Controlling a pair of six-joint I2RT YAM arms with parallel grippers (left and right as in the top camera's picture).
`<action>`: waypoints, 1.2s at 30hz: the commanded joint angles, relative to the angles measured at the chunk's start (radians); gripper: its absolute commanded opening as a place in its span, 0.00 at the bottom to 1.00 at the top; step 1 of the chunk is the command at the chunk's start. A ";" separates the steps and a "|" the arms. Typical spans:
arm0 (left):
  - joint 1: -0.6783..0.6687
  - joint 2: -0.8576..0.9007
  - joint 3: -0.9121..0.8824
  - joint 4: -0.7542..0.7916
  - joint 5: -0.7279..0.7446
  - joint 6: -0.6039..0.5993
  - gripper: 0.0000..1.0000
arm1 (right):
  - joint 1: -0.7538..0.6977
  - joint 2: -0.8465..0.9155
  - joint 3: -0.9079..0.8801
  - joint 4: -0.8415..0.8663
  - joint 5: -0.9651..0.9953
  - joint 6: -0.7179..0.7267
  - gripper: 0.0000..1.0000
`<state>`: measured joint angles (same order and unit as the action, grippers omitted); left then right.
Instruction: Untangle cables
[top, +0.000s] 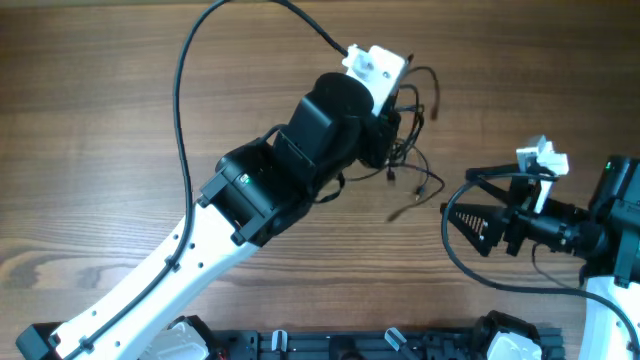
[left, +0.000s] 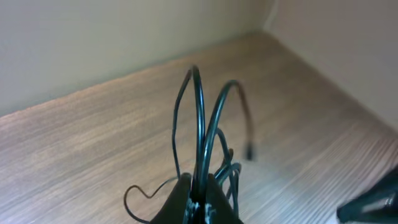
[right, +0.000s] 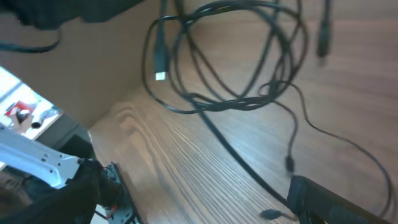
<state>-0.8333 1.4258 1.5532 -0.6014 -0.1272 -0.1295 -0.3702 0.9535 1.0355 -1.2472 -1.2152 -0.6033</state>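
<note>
- The wooden table (top: 90, 110) had wide open room across its left half and far side — only grain, the left arm and its cable showed there.
- The left gripper (left: 199, 208) sat right of centre, clenched on the cables (left: 200, 118), whose loops rose above its fingertips.
- The right gripper (top: 468, 215) hung near the loose strand ends by the right edge; its jaws stood wide open.
- Several plugs (right: 160, 62) dangled from the bundle.
</note>
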 joint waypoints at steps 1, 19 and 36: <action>-0.001 -0.021 0.018 0.053 -0.019 -0.150 0.04 | 0.002 -0.006 -0.003 -0.004 -0.096 -0.104 1.00; -0.051 0.039 0.018 0.148 0.277 -0.200 0.04 | 0.095 -0.004 -0.003 0.167 -0.155 -0.089 1.00; -0.091 0.040 0.018 0.368 0.232 -0.193 0.04 | 0.168 -0.001 -0.003 0.104 -0.080 -0.048 0.99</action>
<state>-0.9375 1.4628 1.5532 -0.2531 0.1390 -0.3206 -0.2073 0.9535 1.0355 -1.1267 -1.3190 -0.6556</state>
